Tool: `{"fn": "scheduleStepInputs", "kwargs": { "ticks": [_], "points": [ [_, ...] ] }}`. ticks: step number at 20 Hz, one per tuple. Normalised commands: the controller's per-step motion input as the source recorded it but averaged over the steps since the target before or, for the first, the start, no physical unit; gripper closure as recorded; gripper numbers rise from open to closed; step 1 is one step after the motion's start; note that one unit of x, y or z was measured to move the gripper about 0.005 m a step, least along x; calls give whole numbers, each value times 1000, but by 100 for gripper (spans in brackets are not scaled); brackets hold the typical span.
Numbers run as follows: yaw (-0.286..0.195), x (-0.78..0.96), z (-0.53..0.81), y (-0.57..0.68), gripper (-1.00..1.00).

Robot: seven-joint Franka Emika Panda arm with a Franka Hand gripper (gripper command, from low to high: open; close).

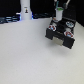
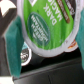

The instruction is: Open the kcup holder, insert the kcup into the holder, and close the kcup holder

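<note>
My gripper [image 1: 58, 12] hangs just above the back of the black kcup holder [image 1: 62, 35], at the exterior view's right. It is shut on the kcup [image 1: 58, 8], whose green shows between the fingers. The wrist view is mostly filled by the kcup's green lid [image 2: 47, 25], printed with white lettering and clamped between my teal fingers [image 2: 12, 47]. Beneath it lies a round slot with a dark pod [image 2: 24, 54] and the holder's black body [image 2: 47, 72]. In the exterior view, colourful pods [image 1: 64, 25] show in the holder's upper part.
A tall white bottle-like object [image 1: 25, 8] stands at the back on the exterior view's left. Dark clutter [image 1: 10, 20] lines the table's far edge. The white tabletop [image 1: 25, 55] stretches in front of and to the left of the holder.
</note>
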Motion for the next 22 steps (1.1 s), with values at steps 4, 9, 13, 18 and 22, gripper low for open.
{"fn": "scheduleStepInputs", "kwargs": {
  "ticks": [4, 9, 13, 18, 22],
  "points": [
    [-2, 149, -48, 104, 100],
    [0, 301, 79, 166, 100],
    [0, 511, 173, 283, 100],
    [1, 491, 152, 342, 100],
    [9, 97, -169, 107, 100]
  ]
}}
